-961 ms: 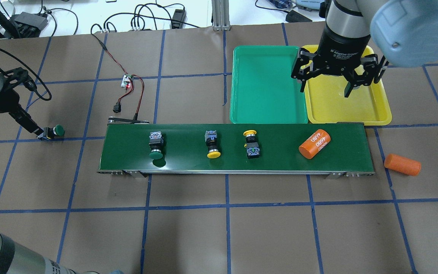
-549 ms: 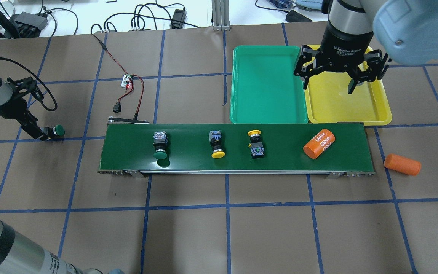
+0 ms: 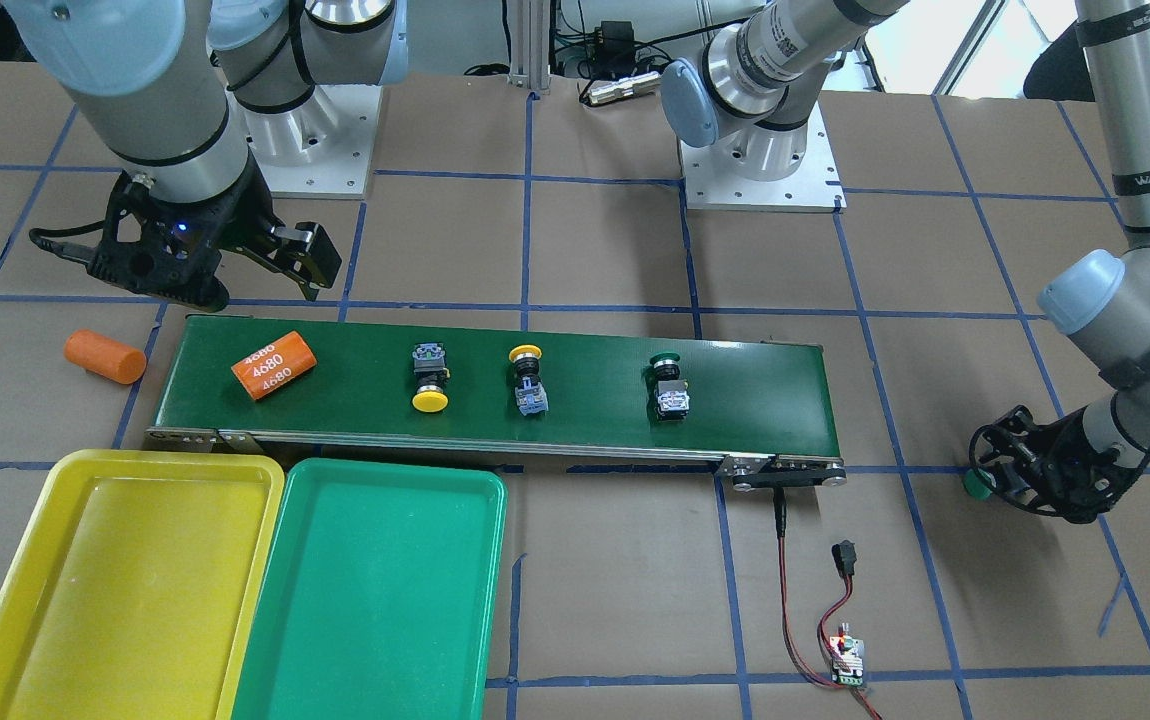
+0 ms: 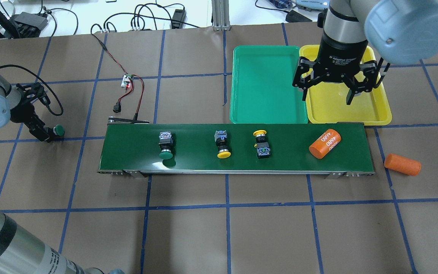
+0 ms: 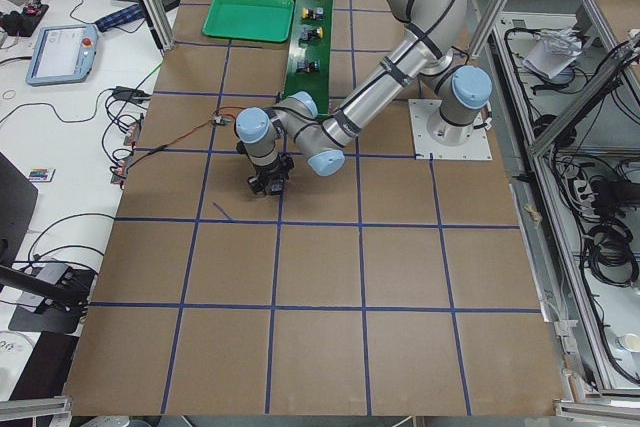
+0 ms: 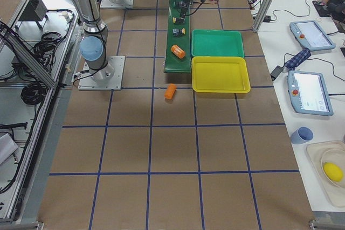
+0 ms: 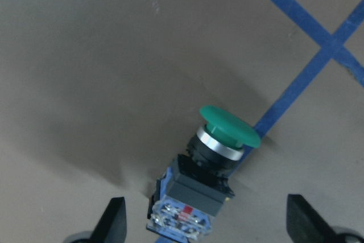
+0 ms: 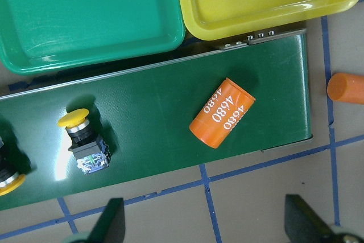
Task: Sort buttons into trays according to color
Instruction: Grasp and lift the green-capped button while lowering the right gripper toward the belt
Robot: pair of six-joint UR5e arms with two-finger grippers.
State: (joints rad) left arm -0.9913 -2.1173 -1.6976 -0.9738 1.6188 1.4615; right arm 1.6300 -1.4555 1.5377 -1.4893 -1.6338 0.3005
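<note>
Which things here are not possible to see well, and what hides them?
Green button off the belt: overhead view, the left gripper covers its block.
Yellow tray: overhead view, the right gripper hides part of its floor.
One yellow button: right wrist view, cut by the left edge.
Orange cylinder: side views, writing too small.

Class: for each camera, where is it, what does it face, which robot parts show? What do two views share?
Front-facing: across the table, facing the robot; both bases, arms.
Overhead: behind the robot, down onto the conveyor; left gripper, right gripper.
Exterior left: table's end; left arm nearest.
Exterior right: opposite end; right arm nearest.
Left wrist: down onto a green button; own fingers.
Right wrist: down onto the 4680 cylinder; own fingers.
Shared: overhead, right wrist show that cylinder.
</note>
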